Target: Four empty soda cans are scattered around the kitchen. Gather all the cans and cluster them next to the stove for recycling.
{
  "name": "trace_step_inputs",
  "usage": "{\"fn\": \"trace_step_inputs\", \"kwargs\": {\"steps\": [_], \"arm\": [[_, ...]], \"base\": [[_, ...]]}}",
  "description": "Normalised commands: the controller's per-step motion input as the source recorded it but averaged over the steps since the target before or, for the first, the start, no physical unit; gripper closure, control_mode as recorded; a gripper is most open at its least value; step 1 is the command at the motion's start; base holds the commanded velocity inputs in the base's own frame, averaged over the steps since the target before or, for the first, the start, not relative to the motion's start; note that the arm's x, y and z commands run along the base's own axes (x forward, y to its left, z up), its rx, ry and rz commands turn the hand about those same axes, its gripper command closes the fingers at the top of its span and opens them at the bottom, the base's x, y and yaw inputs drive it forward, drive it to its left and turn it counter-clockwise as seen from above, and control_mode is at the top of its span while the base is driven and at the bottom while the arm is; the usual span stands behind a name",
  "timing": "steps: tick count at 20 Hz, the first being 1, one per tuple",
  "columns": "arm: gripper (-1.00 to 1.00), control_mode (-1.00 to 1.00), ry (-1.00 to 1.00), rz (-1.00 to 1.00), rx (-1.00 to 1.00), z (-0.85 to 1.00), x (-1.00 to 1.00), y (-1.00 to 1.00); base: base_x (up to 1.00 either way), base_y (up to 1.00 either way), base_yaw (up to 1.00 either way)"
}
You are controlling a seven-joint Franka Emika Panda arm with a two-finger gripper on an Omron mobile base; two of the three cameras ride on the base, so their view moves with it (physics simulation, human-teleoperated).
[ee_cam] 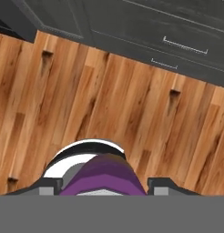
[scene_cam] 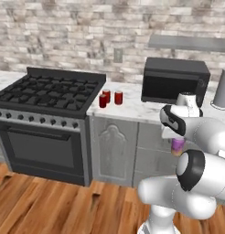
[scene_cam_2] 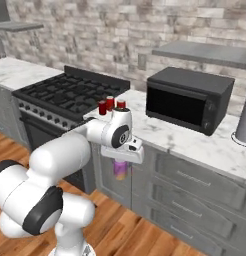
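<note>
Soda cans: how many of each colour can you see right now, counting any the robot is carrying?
Red cans: 3, clustered on the counter beside the stove.
Purple can: 1, held in the gripper above the floor.
Total: 4 cans.

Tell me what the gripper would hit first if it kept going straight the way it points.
Probably the wooden floor. The gripper, shut on the purple can, points down in front of the lower cabinets, with nothing visible between.
</note>
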Motion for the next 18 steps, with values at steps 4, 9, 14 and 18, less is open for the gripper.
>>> {"fn": "trace_step_inputs", "kwargs": {"steps": [4,9,14,18], "arm": [[1.0,1.0,0.0,0.0,0.0,0.0,0.0,0.0],[1.0,1.0,0.0,0.0,0.0,0.0,0.0,0.0],[1.0,1.0,0.0,0.0,0.0,0.0,0.0,0.0],[1.0,1.0,0.0,0.0,0.0,0.0,0.0,0.0]], "base": [[0.63,0.4,0.0],[0.65,0.36,0.0],[0.71,0.23,0.0],[0.66,0.12,0.0]]}}
